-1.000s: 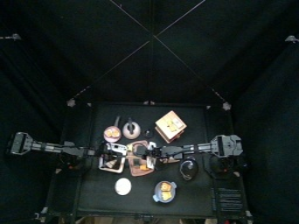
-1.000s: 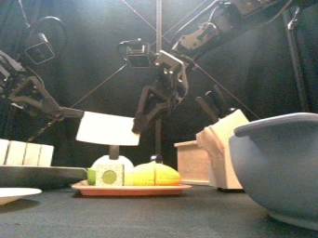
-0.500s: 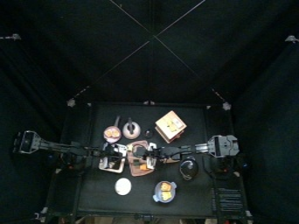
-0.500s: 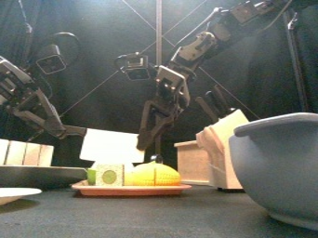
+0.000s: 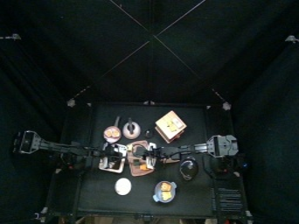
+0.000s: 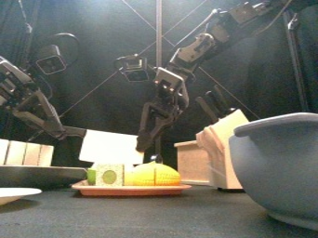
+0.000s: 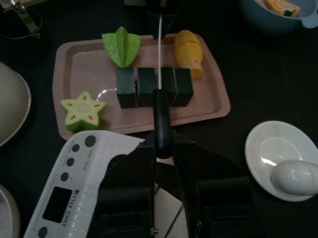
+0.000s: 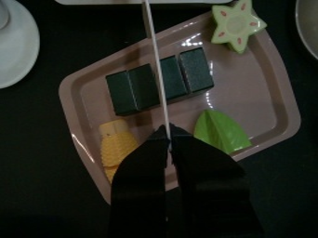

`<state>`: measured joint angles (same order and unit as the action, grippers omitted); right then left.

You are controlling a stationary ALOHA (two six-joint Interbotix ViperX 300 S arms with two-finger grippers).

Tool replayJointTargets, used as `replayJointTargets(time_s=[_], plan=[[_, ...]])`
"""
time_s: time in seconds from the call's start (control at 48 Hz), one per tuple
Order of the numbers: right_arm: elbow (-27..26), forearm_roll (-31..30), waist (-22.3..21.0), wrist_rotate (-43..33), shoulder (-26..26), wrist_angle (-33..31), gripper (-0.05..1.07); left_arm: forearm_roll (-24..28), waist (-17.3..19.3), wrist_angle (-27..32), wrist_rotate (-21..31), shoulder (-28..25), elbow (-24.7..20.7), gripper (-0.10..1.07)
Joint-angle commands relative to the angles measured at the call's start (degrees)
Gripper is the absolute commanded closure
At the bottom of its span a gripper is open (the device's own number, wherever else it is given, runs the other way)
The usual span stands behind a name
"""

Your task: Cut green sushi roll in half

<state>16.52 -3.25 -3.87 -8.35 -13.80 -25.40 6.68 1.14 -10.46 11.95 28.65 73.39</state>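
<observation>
The dark green sushi roll [image 7: 139, 86] [image 8: 130, 85] lies across the middle of a pink tray [image 7: 214, 104] [image 8: 255, 93]. In the front view the roll [image 6: 107, 174] sits at the tray's left end. A thin knife [image 8: 152, 56] [image 7: 162, 139] runs straight over the roll's middle. In each wrist view it comes out from between that arm's jaws. My left gripper [image 7: 162, 181] is closed around its black handle. My right gripper [image 8: 163, 130] is pinched on the blade's other end. Whether the blade touches the roll I cannot tell.
On the tray lie a green leaf piece [image 7: 122, 45] and yellow corn [image 7: 189, 51] [image 6: 155, 174]. A star shape [image 7: 82, 110] lies at a corner of the tray, and a small plate with an egg [image 7: 284, 158] stands near. The knife's broad white blade hangs between my grippers. A large bowl [image 6: 280, 167] fills the front right.
Compared with a second ago, both arms have come down and the white blade hangs lower, just above the roll. Over the last half second nothing moves.
</observation>
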Motion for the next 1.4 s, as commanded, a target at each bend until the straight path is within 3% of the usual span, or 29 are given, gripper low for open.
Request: replayJointTargets(time_s=[0.0,1.375], plan=[[-0.70,0.00,-1.05,0.00,1.14,-0.35,0.73,0.09,0.09,0.09,0.09,0.09,-0.35,0.50],[0.79,3.25,-1.67,-0.35,-0.53,-1.14,0.73,-0.35,-1.49,1.32,0.26,-2.72,-0.79,0.50]])
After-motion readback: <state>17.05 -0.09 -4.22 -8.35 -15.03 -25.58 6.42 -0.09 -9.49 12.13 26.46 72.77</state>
